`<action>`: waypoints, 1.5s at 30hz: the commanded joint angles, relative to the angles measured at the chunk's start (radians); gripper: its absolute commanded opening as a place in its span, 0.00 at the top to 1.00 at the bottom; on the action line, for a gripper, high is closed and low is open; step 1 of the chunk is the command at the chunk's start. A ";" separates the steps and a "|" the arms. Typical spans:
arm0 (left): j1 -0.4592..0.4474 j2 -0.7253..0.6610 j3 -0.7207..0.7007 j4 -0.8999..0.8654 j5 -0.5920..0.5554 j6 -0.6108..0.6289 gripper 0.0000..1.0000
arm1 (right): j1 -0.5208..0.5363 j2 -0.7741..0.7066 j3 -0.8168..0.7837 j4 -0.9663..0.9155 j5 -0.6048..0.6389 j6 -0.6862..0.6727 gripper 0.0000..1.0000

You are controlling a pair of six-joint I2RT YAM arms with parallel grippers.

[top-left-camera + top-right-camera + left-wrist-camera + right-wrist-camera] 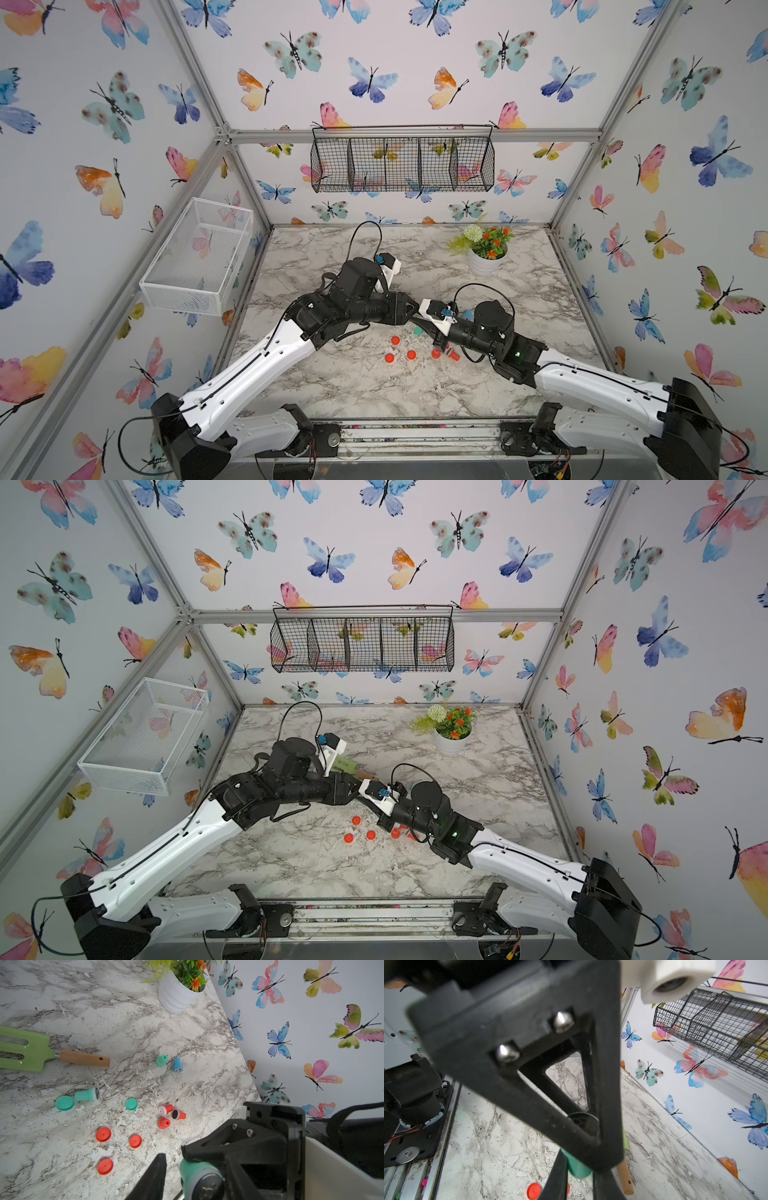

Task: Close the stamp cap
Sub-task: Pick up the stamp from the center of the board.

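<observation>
- The stamp (191, 1169) is a small teal plastic barrel. It is likely light, stiff and smooth, and being round it may twist or slip between flat jaws.
- Its dark ink face is bare and turned toward the left wrist camera. The best hold is probably on the barrel behind the flange, which keeps the face end free for a cap.
- It hangs in the air, nearer the robot than the pot (484, 262) and to the pot's left.
- The right gripper (579, 1167) is clenched on the stamp's barrel.
- The left gripper (409, 311) has its jaws partly spread about the face end. One finger (154, 1176) stands just off the stamp and the other is right beside it, so no hold shows.
- Both arms reach inward, grippers nose to nose above the table (332, 374).
- A teal cap (131, 1104) and a bigger cap (64, 1103) lie on the table, well apart from the pot. I cannot tell which one fits.
</observation>
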 commanded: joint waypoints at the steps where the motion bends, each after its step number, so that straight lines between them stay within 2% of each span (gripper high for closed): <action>1: -0.008 0.012 0.030 -0.034 -0.023 0.028 0.53 | 0.004 0.011 0.026 -0.009 -0.012 0.013 0.95; 10: -0.035 0.052 0.074 -0.098 -0.080 0.073 0.61 | 0.004 0.032 0.045 -0.037 -0.012 0.011 0.95; 28: -0.043 0.092 0.126 -0.193 -0.102 0.124 0.64 | 0.004 0.046 0.056 -0.049 -0.003 0.005 0.95; 34: -0.043 0.098 0.138 -0.203 -0.095 0.130 0.60 | 0.004 0.054 0.061 -0.055 0.000 0.012 0.95; 37: -0.044 0.100 0.142 -0.203 -0.096 0.135 0.66 | 0.004 0.057 0.066 -0.055 -0.005 0.012 0.95; 45: -0.043 0.095 0.150 -0.203 -0.109 0.146 0.72 | 0.004 0.052 0.075 -0.058 -0.013 0.005 0.95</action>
